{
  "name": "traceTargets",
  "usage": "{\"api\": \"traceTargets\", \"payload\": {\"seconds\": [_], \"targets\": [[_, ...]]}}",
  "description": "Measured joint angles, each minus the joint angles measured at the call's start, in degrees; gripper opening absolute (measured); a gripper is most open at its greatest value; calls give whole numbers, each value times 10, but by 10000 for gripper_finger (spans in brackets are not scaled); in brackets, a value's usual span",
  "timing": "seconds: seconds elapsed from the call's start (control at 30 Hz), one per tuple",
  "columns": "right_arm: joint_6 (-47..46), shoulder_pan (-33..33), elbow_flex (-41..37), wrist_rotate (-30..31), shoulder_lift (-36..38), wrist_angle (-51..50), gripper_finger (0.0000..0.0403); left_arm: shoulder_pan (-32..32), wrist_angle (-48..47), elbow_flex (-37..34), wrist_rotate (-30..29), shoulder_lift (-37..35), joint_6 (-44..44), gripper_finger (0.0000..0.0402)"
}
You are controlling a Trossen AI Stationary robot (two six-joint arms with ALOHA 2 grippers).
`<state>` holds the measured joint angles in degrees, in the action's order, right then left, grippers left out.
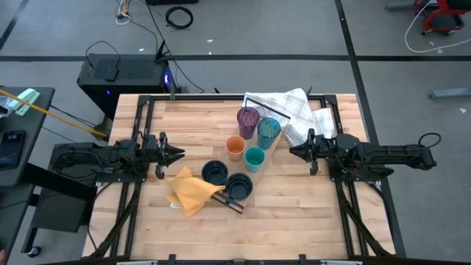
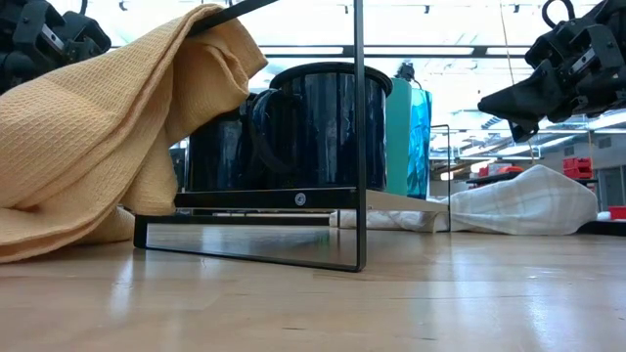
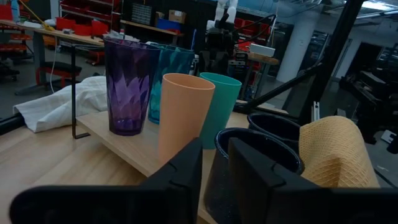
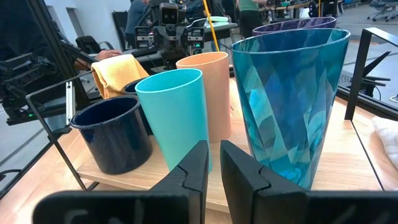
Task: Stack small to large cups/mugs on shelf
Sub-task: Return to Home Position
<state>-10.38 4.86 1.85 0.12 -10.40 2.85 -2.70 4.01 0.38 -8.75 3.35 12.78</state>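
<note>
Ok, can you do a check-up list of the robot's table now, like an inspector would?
Surface: light wooden table, no spills seen.
Job's things: on the shelf stand the purple tumbler, teal-blue tumbler, orange cup, teal cup, navy mug and second navy mug, all upright.
Clutter: yellow cloth draped over the shelf's mug end; white towel by the tumbler end.
Grippers: left gripper and right gripper on either side of the shelf, fingers shut, empty.
Cables: black coil on the floor.
Surroundings: black box behind the table.
</note>
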Motion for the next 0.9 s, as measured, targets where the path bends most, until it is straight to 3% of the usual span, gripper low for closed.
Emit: {"api": "traceTargets", "payload": {"seconds": [0.9], "targets": [[0,0,0,0,0,0,49,0,0,0,0,0,0,88]]}}
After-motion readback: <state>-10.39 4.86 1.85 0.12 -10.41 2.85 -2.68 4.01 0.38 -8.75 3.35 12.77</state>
